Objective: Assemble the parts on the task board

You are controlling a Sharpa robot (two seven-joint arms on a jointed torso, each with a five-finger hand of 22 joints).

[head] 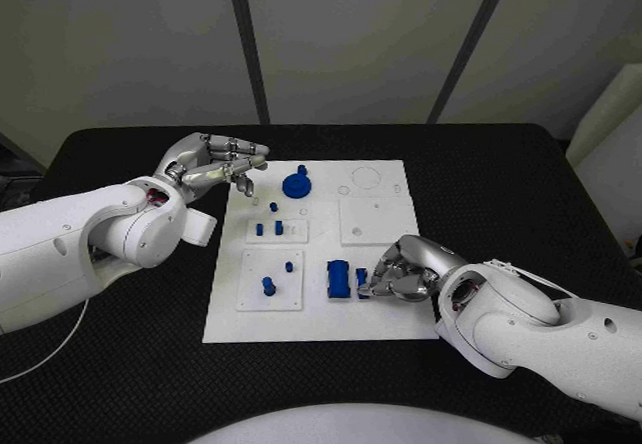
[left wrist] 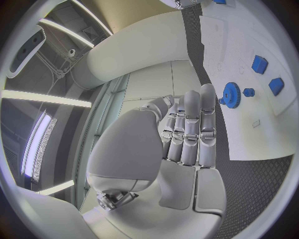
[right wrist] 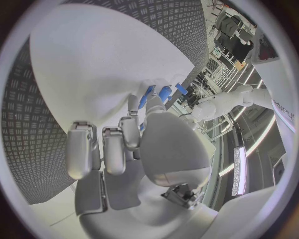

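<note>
The white task board (head: 381,320) lies mid-table. A blue gear (head: 297,186) stands near its far edge, with small blue pegs (head: 274,226) on a square plate closer to me. My left hand (head: 212,161) hovers over the board's far left corner with its fingers curled and nothing in them. In the left wrist view the gear (left wrist: 231,93) sits just past the fingertips (left wrist: 207,92). My right hand (head: 403,270) is held over the board's near right part. Its fingertips partly hide a small blue piece (head: 361,277) beside a blue block (head: 340,279). They do not grip it.
A second square plate (head: 270,297) at the board's near left holds two more blue pegs. Round recesses (head: 366,179) mark the board's far right part. Black table (head: 111,371) surrounds the board on all sides.
</note>
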